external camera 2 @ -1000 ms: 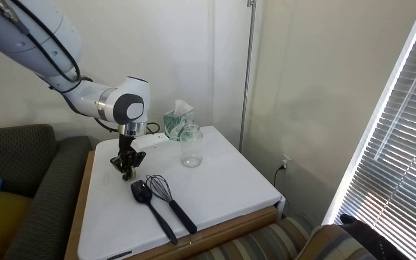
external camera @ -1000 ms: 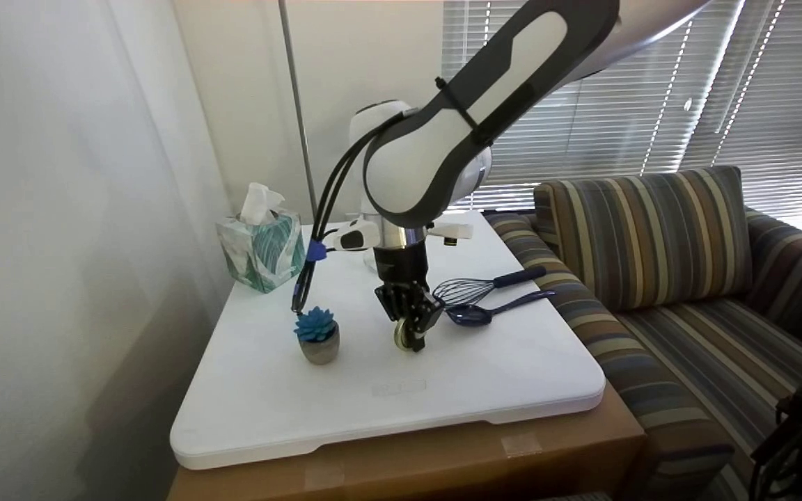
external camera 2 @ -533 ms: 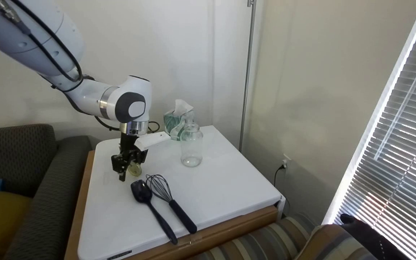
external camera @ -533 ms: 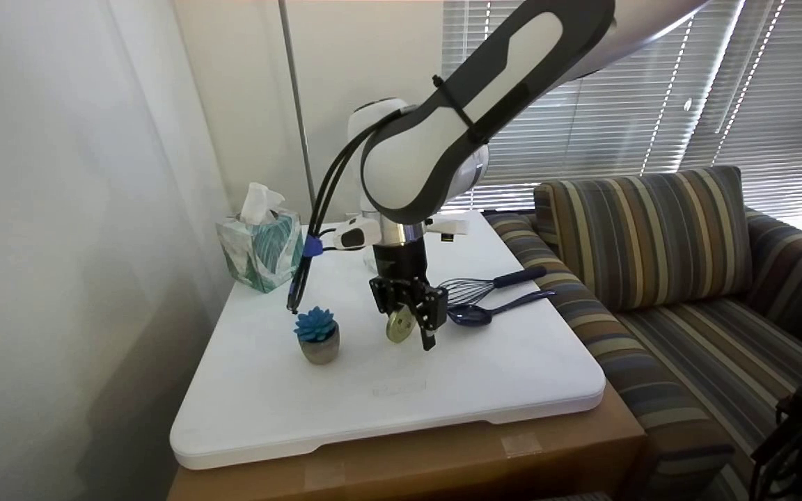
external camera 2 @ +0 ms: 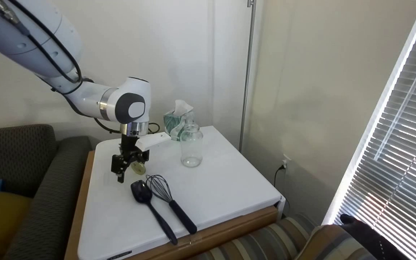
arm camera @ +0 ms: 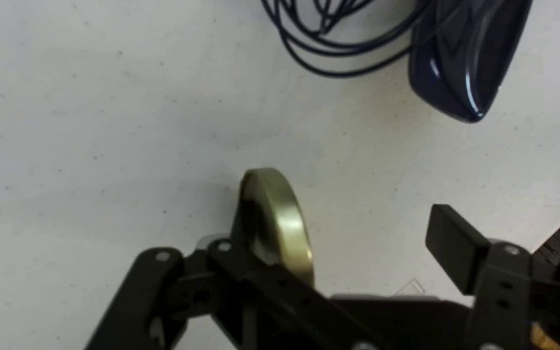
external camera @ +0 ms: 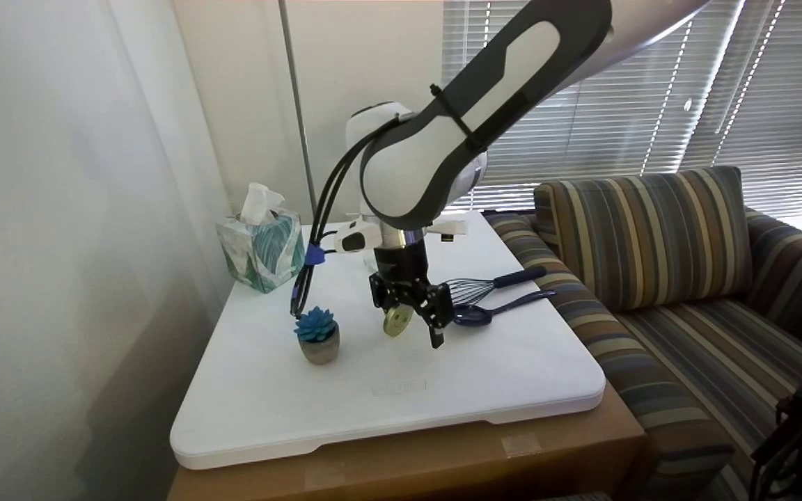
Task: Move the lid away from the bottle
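Wrist view shows jaws wide apart, lid edge-up beside one.

Bare bench leaves a lane between whisk and jar. Plant and spoon flank the tool as obstacles, and the lid, tilted up, crowds one side of the gap between its spread fingers.

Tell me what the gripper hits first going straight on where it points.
Likely the white tabletop: the open gripper points down at it. The lid is at one side; depth is hard to judge.
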`<state>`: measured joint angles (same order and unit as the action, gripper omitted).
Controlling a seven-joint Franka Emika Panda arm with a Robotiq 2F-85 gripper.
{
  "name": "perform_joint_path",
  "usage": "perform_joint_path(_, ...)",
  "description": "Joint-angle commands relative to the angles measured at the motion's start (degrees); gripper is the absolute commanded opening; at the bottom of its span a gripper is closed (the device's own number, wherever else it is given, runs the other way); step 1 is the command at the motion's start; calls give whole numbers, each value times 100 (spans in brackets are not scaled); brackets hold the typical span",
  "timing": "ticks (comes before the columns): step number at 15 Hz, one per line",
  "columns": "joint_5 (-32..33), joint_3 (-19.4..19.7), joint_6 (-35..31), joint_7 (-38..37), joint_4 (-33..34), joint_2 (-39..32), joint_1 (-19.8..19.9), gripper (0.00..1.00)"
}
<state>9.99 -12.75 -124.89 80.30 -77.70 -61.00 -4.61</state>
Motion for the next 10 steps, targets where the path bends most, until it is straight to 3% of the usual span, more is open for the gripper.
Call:
perform_joint_path(1, 109, 120, 316, 181, 84, 13, -89, 59)
perform_joint_path(5, 269, 181, 921, 307, 143, 87, -150, 30)
perform_joint_path(9, 412, 134, 1813, 1085, 302, -4, -164, 1)
perform_joint_path(10, 439, 156, 2000, 1239, 352, -34, -192, 1)
